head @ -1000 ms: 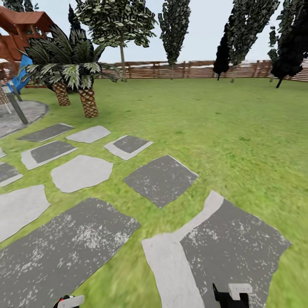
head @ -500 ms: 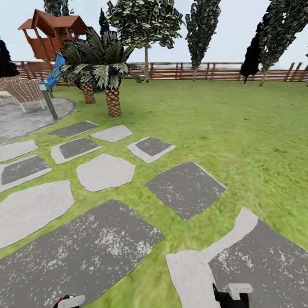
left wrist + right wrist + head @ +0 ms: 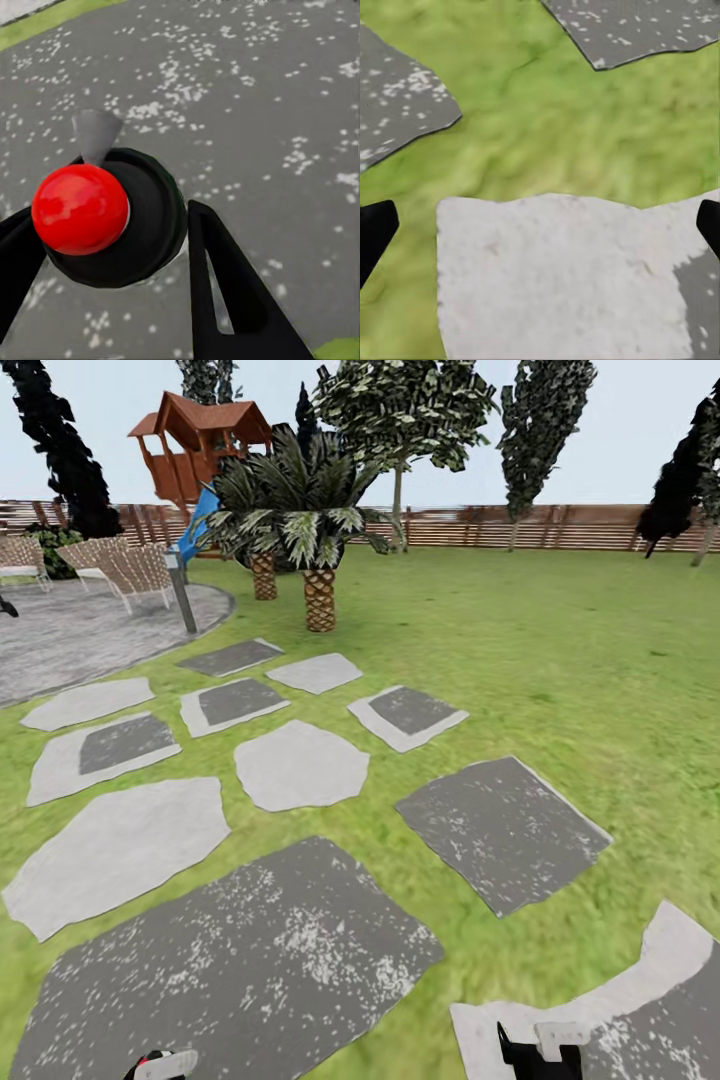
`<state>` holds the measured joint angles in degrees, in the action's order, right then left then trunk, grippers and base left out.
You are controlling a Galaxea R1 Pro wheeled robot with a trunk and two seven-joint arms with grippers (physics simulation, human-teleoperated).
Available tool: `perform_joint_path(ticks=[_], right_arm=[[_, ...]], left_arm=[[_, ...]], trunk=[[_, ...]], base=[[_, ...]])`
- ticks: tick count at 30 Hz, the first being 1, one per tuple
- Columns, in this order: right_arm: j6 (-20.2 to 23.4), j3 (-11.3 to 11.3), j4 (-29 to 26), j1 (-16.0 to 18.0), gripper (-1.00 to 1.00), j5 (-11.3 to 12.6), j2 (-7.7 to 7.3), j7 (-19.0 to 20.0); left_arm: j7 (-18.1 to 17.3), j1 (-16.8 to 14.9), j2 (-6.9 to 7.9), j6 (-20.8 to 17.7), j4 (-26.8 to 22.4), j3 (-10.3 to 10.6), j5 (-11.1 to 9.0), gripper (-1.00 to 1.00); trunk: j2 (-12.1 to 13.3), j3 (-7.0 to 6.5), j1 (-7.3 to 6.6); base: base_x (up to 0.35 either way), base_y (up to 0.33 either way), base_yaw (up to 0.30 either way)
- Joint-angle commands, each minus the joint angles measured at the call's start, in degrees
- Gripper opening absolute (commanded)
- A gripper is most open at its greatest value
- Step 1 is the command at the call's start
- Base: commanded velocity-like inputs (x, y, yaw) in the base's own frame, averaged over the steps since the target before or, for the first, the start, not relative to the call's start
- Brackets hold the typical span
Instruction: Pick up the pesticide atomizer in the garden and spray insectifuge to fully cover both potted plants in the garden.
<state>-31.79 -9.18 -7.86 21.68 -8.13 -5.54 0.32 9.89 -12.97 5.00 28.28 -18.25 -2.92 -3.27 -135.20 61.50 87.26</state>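
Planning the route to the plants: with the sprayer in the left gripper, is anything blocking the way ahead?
The potted plants can't be made out. The left gripper holds the pesticide atomizer; ahead lie flat paving slabs and lawn, nothing upright nearby.

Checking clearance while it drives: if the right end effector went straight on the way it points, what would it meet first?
Probably the pale paving slab directly ahead of the open right end effector; nothing shows in between, though depth is unclear.

I saw a mottled green lawn (image 3: 560, 660) set with pale grey and dark, white-speckled paving slabs (image 3: 300, 765). A brown horizontal-slat wooden fence (image 3: 560, 527) ran behind. The playhouse (image 3: 200, 445) was red-brown with a blue slide (image 3: 193, 525). Between the black fingers (image 3: 225, 292) of my left gripper (image 3: 112, 255) sat a black round spray head with a glossy red tip (image 3: 80, 208), probably the atomizer's.
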Motion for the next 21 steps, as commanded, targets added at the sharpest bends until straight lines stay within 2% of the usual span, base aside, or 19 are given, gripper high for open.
perform_joint_path(ticks=[1, 21], right_arm=[[-0.20, -0.49, 0.04, 0.03, 1.00, -0.58, -0.03, 0.03], [-0.20, -0.49, 0.04, 0.03, 1.00, -0.58, 0.00, 0.04]], left_arm=[[-0.05, -0.04, 0.00, 0.20, 0.06, 0.05, -0.33, -1.00], [-0.05, -0.04, 0.00, 0.20, 0.09, 0.02, -0.33, -1.00]], trunk=[[-0.02, 0.05, 0.02], [-0.02, 0.05, 0.02]], base=[[0.262, 0.214, 0.279], [0.276, 0.208, 0.279]])
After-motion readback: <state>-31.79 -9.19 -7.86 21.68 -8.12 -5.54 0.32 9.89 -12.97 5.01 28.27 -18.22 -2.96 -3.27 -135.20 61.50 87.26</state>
